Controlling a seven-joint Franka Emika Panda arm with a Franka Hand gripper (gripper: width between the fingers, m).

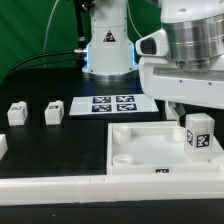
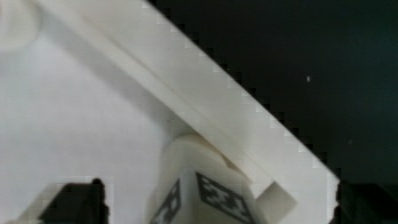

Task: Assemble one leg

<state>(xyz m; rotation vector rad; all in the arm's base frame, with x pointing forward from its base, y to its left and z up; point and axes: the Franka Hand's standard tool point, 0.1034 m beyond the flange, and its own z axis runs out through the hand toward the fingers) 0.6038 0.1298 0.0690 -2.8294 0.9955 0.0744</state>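
Note:
A leg (image 1: 200,136), a small white post with a black-and-white tag, stands upright at the front right corner of the large white tray-like piece (image 1: 140,160) on the exterior view's right. My gripper (image 1: 196,114) hangs just above it. In the wrist view the leg (image 2: 210,182) lies between my dark fingers (image 2: 71,203), with a gap showing on each side, so my gripper (image 2: 222,203) is open around it. The tray's raised rim (image 2: 196,90) runs diagonally past the leg. Two more legs (image 1: 17,113) (image 1: 53,112) stand on the exterior view's left.
The marker board (image 1: 112,104) lies behind the tray, in front of the arm's base (image 1: 105,50). Another white part (image 1: 2,147) sits at the exterior view's far left edge. A white wall (image 1: 60,190) runs along the front. The black table (image 2: 302,60) shows beyond the rim.

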